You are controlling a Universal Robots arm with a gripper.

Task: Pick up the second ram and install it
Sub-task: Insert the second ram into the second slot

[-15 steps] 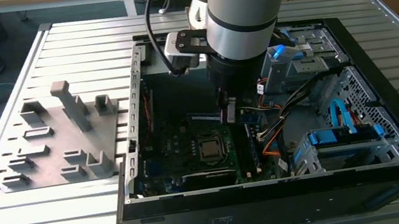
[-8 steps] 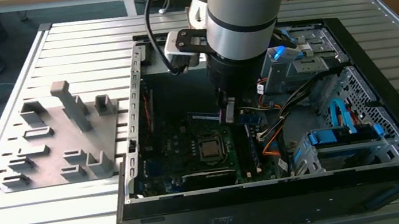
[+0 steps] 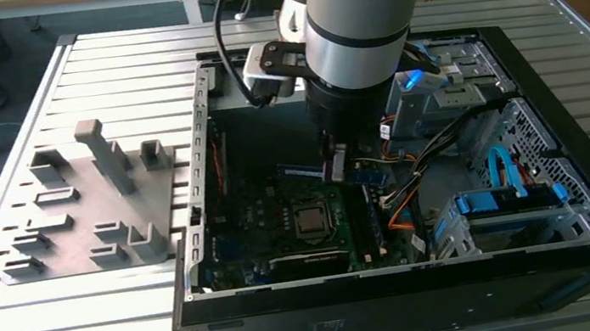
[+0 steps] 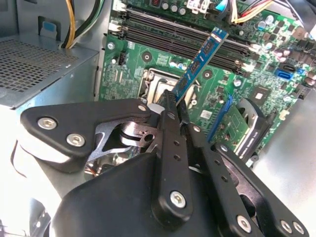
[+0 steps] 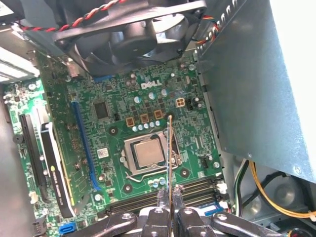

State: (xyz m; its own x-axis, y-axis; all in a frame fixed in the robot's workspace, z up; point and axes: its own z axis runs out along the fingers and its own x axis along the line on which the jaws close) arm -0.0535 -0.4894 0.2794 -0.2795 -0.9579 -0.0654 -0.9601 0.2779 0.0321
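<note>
- Fixture blocks (image 3: 85,214) stand by the table's (image 3: 88,330) edge on the exterior view's left, outside the case (image 3: 195,230).
- The gripper (image 4: 175,101) is clamped on the middle of the ram (image 4: 200,63), holding it over the motherboard (image 5: 113,123) beside the CPU socket (image 5: 148,153), not in the slots (image 4: 182,37).
- The ram looks light, stiff, thin and fragile, so it is probably best pinched on its flat faces, clear of the contacts.

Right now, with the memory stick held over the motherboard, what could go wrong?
The end effector grips the second ram near its middle, leaving both ends unsupported; it may pivot or slip under pressing force. In the second wrist view it lies at an angle across the memory slots, so it could miss its slot. A dropped stick might strike the CPU socket nearby.
</note>
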